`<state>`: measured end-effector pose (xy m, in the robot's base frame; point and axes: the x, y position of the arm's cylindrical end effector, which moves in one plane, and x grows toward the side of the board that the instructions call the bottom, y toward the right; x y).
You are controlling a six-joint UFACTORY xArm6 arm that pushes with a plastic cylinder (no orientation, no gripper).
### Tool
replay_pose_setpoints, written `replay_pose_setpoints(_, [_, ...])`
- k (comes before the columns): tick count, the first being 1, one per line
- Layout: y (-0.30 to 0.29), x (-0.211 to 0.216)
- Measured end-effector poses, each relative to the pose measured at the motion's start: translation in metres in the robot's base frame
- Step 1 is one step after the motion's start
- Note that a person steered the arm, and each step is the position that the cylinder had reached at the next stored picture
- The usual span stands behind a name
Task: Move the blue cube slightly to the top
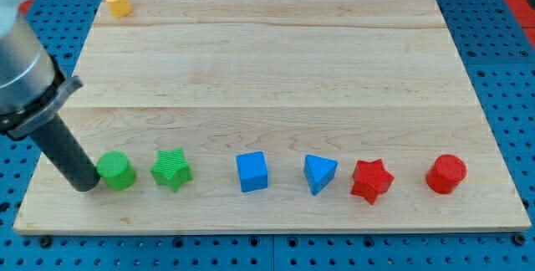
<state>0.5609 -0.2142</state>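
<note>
The blue cube (252, 171) sits on the wooden board (276, 70) near the view's bottom, a little left of centre. My tip (87, 183) is at the view's bottom left, touching or just left of the green cylinder (116, 171). The tip is far to the left of the blue cube, with the green cylinder and the green star (171, 170) between them.
A blue triangular block (319, 173), a red star (371, 179) and a red cylinder (445, 174) lie in a row right of the blue cube. A yellow block (118, 2) sits at the board's top left corner. The arm's grey body (25, 70) fills the view's left.
</note>
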Motion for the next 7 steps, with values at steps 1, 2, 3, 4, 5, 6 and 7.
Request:
replay_pose_setpoints(1, [0.027,0.0])
replay_pose_setpoints(2, [0.047,0.013])
replay_pose_setpoints(3, [0.055,0.057])
replay_pose_setpoints(4, [0.125,0.055])
replay_pose_setpoints(5, [0.205,0.044])
replay_pose_setpoints(6, [0.211,-0.017])
replay_pose_setpoints(7, [0.205,-0.055])
